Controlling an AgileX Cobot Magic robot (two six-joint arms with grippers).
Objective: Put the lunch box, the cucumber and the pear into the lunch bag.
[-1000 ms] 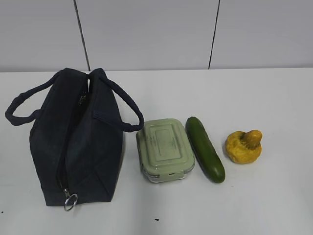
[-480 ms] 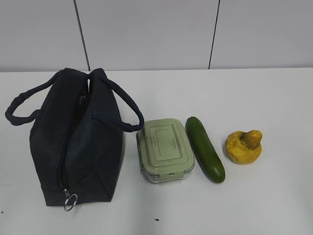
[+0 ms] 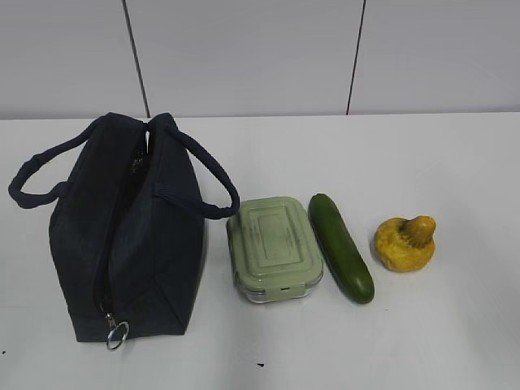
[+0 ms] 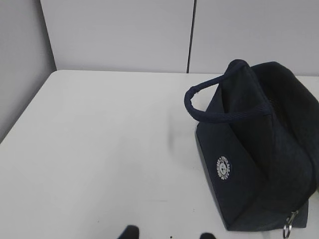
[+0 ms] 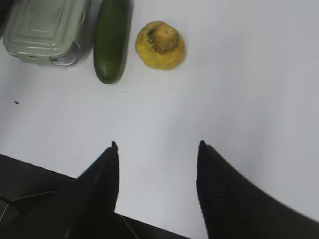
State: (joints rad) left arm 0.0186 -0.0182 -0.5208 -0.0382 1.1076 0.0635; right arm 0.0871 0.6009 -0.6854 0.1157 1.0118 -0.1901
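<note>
The navy lunch bag (image 3: pixel 130 236) stands at the left of the white table, handles spread, a silver ring pull (image 3: pixel 117 334) at its near end. The left wrist view has the lunch bag (image 4: pixel 259 159) on its right side. To the bag's right lie the green-lidded lunch box (image 3: pixel 273 248), the dark cucumber (image 3: pixel 340 247) and the yellow pear (image 3: pixel 405 242). In the right wrist view the lunch box (image 5: pixel 47 27), cucumber (image 5: pixel 112 37) and pear (image 5: pixel 160 45) sit far ahead. My right gripper (image 5: pixel 157 145) is open over bare table. My left gripper (image 4: pixel 168 234) shows two separated tips, open, left of the bag.
A grey panelled wall (image 3: pixel 260 57) closes the table's far edge. Bare white tabletop (image 4: pixel 99 149) spreads left of the bag and also (image 3: pixel 455 325) right of and in front of the pear. Neither arm shows in the exterior view.
</note>
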